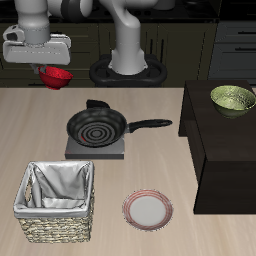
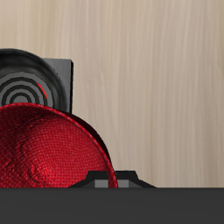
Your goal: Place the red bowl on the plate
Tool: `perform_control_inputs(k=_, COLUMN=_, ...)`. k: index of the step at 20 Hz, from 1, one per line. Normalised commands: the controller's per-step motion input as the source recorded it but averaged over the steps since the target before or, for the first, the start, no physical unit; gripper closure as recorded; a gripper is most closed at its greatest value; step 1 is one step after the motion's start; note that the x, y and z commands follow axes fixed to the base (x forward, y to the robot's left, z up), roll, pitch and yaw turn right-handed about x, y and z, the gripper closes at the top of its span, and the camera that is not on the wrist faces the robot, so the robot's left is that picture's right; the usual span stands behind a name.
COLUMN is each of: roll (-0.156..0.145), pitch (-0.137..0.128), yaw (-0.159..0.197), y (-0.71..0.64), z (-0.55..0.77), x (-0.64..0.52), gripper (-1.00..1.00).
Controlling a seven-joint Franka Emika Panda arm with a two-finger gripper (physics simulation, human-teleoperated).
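Note:
My gripper (image 1: 52,70) hangs high above the back of the table, shut on the red bowl (image 1: 57,77), which dangles just under the fingers. The lower left of the wrist view is filled by the bowl's ribbed red surface (image 2: 48,149), held close to the camera. The plate (image 1: 147,209), pink-rimmed with a pale centre, lies flat near the table's front edge, far from the gripper and bowl.
A black frying pan (image 1: 97,126) with spiral rings sits on a grey burner slab (image 1: 78,148) mid-table, also seen in the wrist view (image 2: 24,80). A woven basket (image 1: 56,203) stands beside the plate. An olive-green bowl (image 1: 232,98) rests on a dark cabinet (image 1: 225,150).

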Motion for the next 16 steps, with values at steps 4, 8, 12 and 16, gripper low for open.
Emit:
perform_control_inputs(k=4, roll=0.002, pitch=-0.01, yaw=0.006, y=0.39, z=0.1, x=0.25, gripper=1.0)
perform_control_inputs(k=8, roll=-0.006, pitch=-0.012, yaw=-0.001, y=0.45, z=0.13, x=0.24, gripper=1.0)
perform_control_inputs(k=12, roll=-0.017, pitch=-0.004, yaw=-0.002, y=0.36, z=0.07, x=0.19, gripper=1.0)
perform_control_inputs(k=16, roll=-0.005, pitch=-0.004, yaw=0.022, y=0.44, z=0.01, x=0.07, gripper=1.0)
